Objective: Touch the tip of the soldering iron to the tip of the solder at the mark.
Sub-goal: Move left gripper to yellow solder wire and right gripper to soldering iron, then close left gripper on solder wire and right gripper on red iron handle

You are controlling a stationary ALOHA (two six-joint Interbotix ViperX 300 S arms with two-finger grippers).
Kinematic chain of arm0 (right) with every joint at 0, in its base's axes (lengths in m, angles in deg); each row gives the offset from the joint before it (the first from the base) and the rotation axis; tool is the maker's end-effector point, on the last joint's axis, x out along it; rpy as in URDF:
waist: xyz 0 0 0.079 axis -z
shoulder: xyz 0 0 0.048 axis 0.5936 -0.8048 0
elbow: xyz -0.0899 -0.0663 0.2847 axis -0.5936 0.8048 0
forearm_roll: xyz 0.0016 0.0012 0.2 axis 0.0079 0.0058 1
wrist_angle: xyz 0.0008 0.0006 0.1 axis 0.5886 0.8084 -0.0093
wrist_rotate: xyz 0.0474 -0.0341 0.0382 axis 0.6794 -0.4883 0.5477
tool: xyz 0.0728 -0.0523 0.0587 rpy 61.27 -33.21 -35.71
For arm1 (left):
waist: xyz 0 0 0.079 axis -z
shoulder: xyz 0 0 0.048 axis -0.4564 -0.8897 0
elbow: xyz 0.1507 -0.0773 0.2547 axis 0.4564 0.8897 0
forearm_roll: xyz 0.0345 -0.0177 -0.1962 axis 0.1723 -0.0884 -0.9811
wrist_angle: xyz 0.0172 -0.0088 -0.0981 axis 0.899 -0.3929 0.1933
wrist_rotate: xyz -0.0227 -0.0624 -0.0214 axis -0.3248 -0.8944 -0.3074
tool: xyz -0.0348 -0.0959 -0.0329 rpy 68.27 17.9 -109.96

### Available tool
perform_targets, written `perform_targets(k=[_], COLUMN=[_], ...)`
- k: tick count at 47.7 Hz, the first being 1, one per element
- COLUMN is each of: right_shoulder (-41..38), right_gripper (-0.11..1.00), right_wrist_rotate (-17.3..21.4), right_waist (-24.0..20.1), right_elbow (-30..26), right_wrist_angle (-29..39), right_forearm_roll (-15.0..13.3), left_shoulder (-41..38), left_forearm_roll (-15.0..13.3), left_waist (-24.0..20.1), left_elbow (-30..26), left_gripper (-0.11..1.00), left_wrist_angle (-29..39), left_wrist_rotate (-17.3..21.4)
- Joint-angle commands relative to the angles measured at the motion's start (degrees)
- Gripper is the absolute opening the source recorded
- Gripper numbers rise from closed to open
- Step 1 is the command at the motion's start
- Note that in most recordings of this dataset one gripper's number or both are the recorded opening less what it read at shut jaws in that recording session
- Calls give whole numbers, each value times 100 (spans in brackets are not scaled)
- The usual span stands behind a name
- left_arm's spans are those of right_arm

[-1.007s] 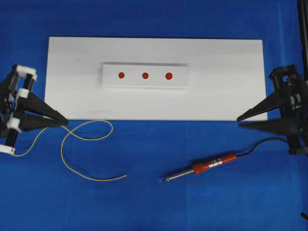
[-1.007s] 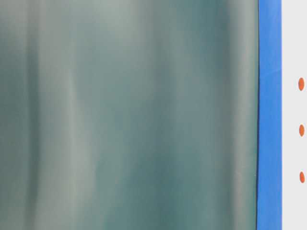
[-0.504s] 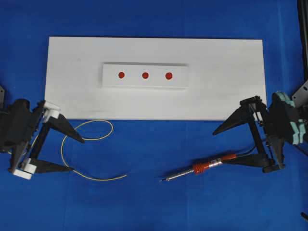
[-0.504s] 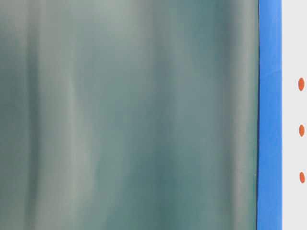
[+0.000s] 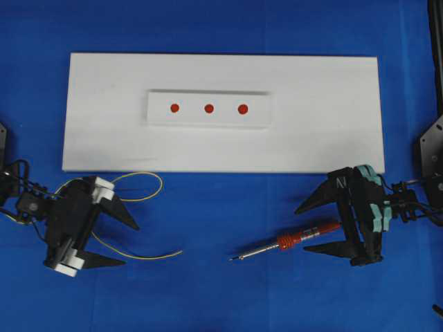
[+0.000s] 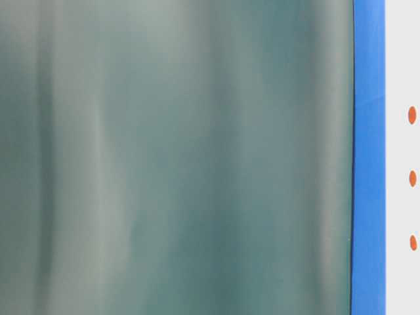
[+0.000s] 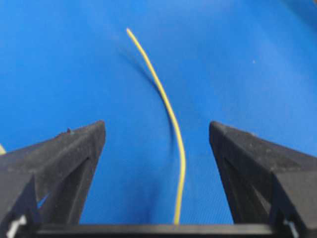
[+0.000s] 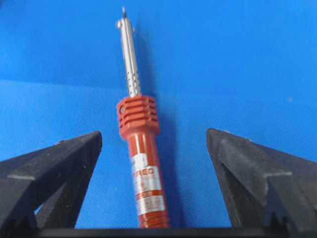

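The soldering iron (image 5: 291,241) lies on the blue cloth at the front right, its dark tip (image 5: 232,259) pointing left. My right gripper (image 5: 300,229) is open, its fingers either side of the orange-red body (image 8: 144,153) without touching it. In the right wrist view the iron's tip (image 8: 124,10) is at the top, ahead of the gripper (image 8: 153,133). The yellow solder (image 5: 142,198) loops at the front left, its tip (image 5: 181,252) free. My left gripper (image 5: 131,243) is open and straddles the wire (image 7: 171,116). The solder's tip (image 7: 128,30) points away from that gripper (image 7: 156,126).
A white board (image 5: 325,124) spans the back of the table. On it sits a white block (image 5: 263,117) with three red marks (image 5: 208,108) in a row. A blurred grey-green surface fills most of the table-level view, with the marks (image 6: 412,178) at its right edge.
Both grippers went from nearly shut to wide open. They moved from the board's corners toward the front: the left one over the solder, the right one over the iron's handle.
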Motion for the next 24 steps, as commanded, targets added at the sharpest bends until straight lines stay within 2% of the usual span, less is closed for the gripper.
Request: perform_targets(k=[1, 10, 14, 19, 24], right_shoulder=[-167, -580, -712, -826, -861], right_gripper=[85, 82, 79, 74, 66], right_wrist_rotate=[-9, -9, -9, -9, -26], right_waist=[-141, -352, -369, -378, -378], right_elbow=[-132, -264, -308, -325, -308], right_wrist_angle=[-97, -114, -185, -229, -229], right_forearm_roll=[176, 527, 562, 571, 580], left_shoulder=[-299, -756, -844, -870, -870], left_forearm_roll=[-18, -18, -26, -26, -26], left_waist=[141, 369, 378, 378, 378], left_elbow=[-176, -413, -448, -457, -457], left_gripper=[78, 77, 75, 69, 55], left_wrist_angle=[-272, -378, -378, -352, -132], left_wrist_rotate=[-9, -9, -9, 0, 0])
